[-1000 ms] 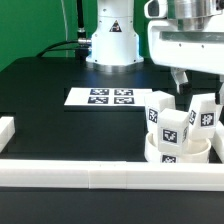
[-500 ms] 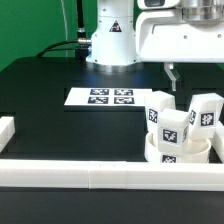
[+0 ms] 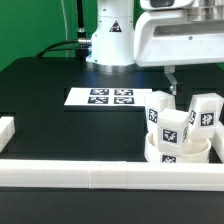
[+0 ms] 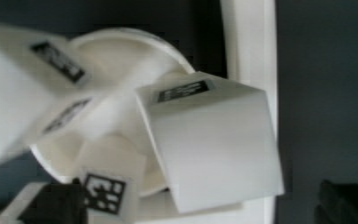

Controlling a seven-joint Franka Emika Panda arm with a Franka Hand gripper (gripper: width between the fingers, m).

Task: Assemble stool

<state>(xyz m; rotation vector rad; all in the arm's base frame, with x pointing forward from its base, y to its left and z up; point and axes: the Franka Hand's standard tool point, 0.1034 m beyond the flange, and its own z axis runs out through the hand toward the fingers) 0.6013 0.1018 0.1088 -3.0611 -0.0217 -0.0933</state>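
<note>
The stool's round white seat (image 3: 181, 153) lies at the front of the exterior view's right, against the front rail. Three tagged block legs stand up from it: one (image 3: 158, 112), one (image 3: 172, 131) and one (image 3: 205, 112). My gripper (image 3: 185, 76) hangs above the legs, apart from them, and only one dark finger (image 3: 170, 77) shows. In the wrist view the seat (image 4: 119, 60) and a large leg (image 4: 208, 140) lie below the gripper (image 4: 194, 205). The dark fingertips (image 4: 43, 205) stand wide apart with nothing held between them.
The marker board (image 3: 108, 97) lies flat in the middle of the black table. A long white rail (image 3: 90, 176) runs along the front, and a short one (image 3: 8, 129) stands at the exterior view's left. The robot's white base (image 3: 110, 40) stands at the back.
My gripper has turned but hardly moved from its place above the legs. The stool has not moved.
</note>
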